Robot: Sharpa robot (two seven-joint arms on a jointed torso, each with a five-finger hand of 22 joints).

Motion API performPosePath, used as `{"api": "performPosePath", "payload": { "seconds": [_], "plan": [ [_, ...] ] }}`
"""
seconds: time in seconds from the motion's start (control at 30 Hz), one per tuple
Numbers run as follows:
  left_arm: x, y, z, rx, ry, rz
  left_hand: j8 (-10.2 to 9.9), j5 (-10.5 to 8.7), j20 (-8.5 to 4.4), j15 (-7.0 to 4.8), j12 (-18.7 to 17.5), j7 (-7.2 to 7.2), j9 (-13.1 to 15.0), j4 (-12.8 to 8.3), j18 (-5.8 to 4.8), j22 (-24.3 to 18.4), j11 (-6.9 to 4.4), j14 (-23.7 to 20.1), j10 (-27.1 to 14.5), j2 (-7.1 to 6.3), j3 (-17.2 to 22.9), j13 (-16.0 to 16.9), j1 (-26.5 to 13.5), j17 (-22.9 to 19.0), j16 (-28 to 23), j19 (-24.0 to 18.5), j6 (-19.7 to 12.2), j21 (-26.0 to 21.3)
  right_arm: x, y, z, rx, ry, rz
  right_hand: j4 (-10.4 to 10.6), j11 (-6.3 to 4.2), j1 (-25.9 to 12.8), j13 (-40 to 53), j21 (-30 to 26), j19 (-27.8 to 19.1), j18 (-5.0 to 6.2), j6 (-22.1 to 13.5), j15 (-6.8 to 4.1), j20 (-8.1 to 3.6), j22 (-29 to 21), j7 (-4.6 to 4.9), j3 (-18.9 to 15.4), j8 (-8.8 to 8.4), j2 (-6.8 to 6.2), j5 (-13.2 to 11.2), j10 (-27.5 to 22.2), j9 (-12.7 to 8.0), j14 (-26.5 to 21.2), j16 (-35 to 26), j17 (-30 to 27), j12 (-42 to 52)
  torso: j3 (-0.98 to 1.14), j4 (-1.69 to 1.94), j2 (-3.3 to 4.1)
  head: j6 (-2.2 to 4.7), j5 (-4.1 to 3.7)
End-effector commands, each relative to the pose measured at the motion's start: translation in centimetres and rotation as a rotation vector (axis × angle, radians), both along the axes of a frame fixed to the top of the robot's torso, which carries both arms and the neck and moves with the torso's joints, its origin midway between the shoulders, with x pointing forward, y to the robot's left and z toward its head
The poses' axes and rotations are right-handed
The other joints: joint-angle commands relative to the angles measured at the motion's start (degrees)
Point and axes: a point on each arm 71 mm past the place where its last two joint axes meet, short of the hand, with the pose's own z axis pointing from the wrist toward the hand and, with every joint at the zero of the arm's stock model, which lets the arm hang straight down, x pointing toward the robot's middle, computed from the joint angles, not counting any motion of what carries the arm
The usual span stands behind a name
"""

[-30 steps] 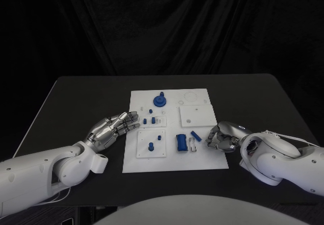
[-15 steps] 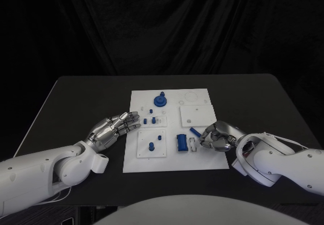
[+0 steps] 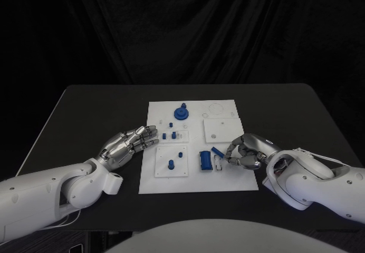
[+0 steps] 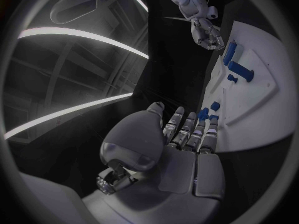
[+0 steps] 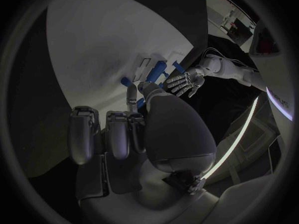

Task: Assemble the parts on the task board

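Note:
The white task board (image 3: 228,176) lies mid-table, and it also appears in the left wrist view (image 4: 264,109). On it stand a blue round gear piece (image 3: 181,112), small blue pegs (image 3: 173,135) and a blue cylinder (image 3: 204,160). My right hand (image 3: 247,152) hovers over the board's right part with its fingers curled in. It pinches a slim blue pin (image 3: 217,152) between thumb and a finger; in the right wrist view the pin (image 5: 126,80) pokes out past the fingertip. My left hand (image 3: 129,143) hovers at the board's left edge, fingers straight and apart, holding nothing.
A raised white square plate (image 3: 222,129) sits on the board just beyond my right hand, and a second one (image 3: 170,161) lies near my left fingertips. Bare black table (image 3: 91,116) surrounds the board on all sides.
My right hand has moved left over the board and closed on the slim blue pin, which now lies slanted. The left hand has stayed where it was.

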Motion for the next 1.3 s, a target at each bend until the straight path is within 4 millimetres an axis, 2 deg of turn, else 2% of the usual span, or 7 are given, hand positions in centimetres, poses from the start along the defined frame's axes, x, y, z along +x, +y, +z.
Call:
{"api": "performPosePath", "payload": {
  "seconds": [0.03, 0.1, 0.3, 0.37, 0.53, 0.9, 1.3],
  "plan": [
    [-0.1, -0.2, 0.1, -0.019, -0.001, -0.008, 0.25, 0.01, -0.14, -0.05, 0.20, 1.47, 0.03, 0.15, -1.06, 0.07, 0.10, 0.50, 0.37, -0.06, 0.29, 0.08, 0.16, 0.08, 0.34, 0.42, 0.42, 0.22, 0.1, 0.0, 0.9, -0.111, -0.178, 0.023, -0.34, 0.88, 1.63, 15.07, -0.46, 3.38, 0.26, -1.59, 0.73, 0.71, 12.93, 0.49, 1.13, -0.39, -0.60, -8.92, 5.94, -0.47, 5.02, -0.34, 10.41, 0.16, 0.01, 0.01, 0.00, -0.01, -0.03],
    [-0.1, -0.1, 0.1, -0.018, 0.000, -0.007, 0.25, 0.01, -0.14, -0.05, 0.20, 1.47, 0.03, 0.15, -1.06, 0.07, 0.10, 0.50, 0.37, -0.06, 0.29, 0.08, 0.16, 0.08, 0.34, 0.42, 0.42, 0.22, 0.1, 0.1, 1.1, -0.136, -0.212, 0.031, 0.16, 1.15, 2.27, 15.07, -0.56, 3.33, 0.29, -2.28, 0.95, 0.92, 12.90, 0.82, 2.57, -0.29, -1.36, -10.99, 5.94, -0.65, 4.98, -0.42, 10.23, 0.16, 0.05, -0.03, 0.00, -0.01, 0.04],
    [-0.1, -0.1, 0.0, -0.018, 0.002, -0.008, 0.25, 0.01, -0.14, -0.05, 0.20, 1.47, 0.03, 0.15, -1.06, 0.07, 0.10, 0.50, 0.37, -0.06, 0.29, 0.08, 0.16, 0.08, 0.34, 0.42, 0.42, 0.22, 0.2, 0.2, 1.3, -0.182, -0.267, 0.042, 1.56, 1.66, 2.56, 15.07, -0.88, 3.16, 0.37, -3.71, 1.44, 1.39, 12.79, 1.43, 4.13, 0.41, -2.96, -12.79, 5.94, -0.76, 4.88, -0.62, 9.75, 0.16, 0.07, -0.11, 0.00, -0.01, 0.10],
    [-0.1, -0.2, 0.0, -0.018, 0.002, -0.009, 0.25, 0.01, -0.14, -0.05, 0.20, 1.47, 0.03, 0.15, -1.06, 0.07, 0.10, 0.50, 0.37, -0.06, 0.29, 0.08, 0.16, 0.08, 0.34, 0.42, 0.42, 0.22, 0.2, 0.2, 1.3, -0.195, -0.270, 0.042, 3.44, 1.85, 1.03, 15.07, -1.02, 3.09, 0.40, -4.08, 1.63, 1.59, 12.74, 1.61, 3.88, 0.98, -3.61, -15.36, 5.94, -0.77, 4.84, -0.70, 9.54, 0.16, 0.07, -0.08, 0.00, -0.01, 0.06],
    [-0.1, -0.2, 0.0, -0.017, 0.004, -0.010, 0.27, 0.02, -0.14, -0.03, 0.24, 1.53, 0.03, 0.17, -1.08, 0.07, 0.09, 0.53, 0.40, -0.06, 0.33, 0.08, 0.13, 0.08, 0.39, 0.45, 0.44, 0.23, 0.5, 0.4, 1.1, -0.211, -0.270, 0.042, 4.13, 1.87, -3.25, 15.07, -1.27, 2.98, 0.47, -4.23, 1.70, 1.76, 12.66, 1.59, 3.35, 1.74, -3.28, -18.28, 5.94, -1.07, 4.79, -0.81, 9.28, 0.16, 0.09, -0.06, 0.01, -0.01, 0.01],
    [0.0, -0.3, -0.1, -0.017, 0.009, -0.016, 0.27, 0.04, -0.14, -0.03, 0.25, 1.56, 0.03, 0.17, -1.10, 0.03, 0.10, 0.52, 0.41, -0.06, 0.38, 0.08, 0.13, 0.08, 0.39, 0.43, 0.45, 0.22, 1.2, 1.3, 0.4, -0.218, -0.238, 0.047, 4.13, 1.62, -5.96, 15.07, -1.57, 2.87, 0.56, -3.71, 1.49, 1.62, 12.56, 1.28, 3.91, 2.41, -2.23, -19.22, 5.94, -1.53, 4.75, -0.90, 9.05, 0.16, 0.00, 0.01, 0.00, -0.01, -0.16],
    [0.0, -0.5, -0.2, -0.020, 0.011, -0.023, 0.28, 0.05, -0.15, -0.03, 0.23, 1.57, 0.03, 0.15, -1.10, 0.01, 0.11, 0.49, 0.39, -0.04, 0.43, 0.07, 0.14, 0.07, 0.37, 0.42, 0.44, 0.21, 2.2, 2.1, -0.5, -0.241, -0.210, 0.058, 3.74, 1.31, -4.79, 15.07, -1.77, 2.80, 0.61, -3.35, 1.23, 1.41, 12.49, 0.92, 5.23, 2.89, -1.28, -17.99, 5.94, -1.91, 4.72, -0.98, 8.86, 0.16, 0.02, 0.03, 0.01, -0.01, -0.25]
  ]
}}
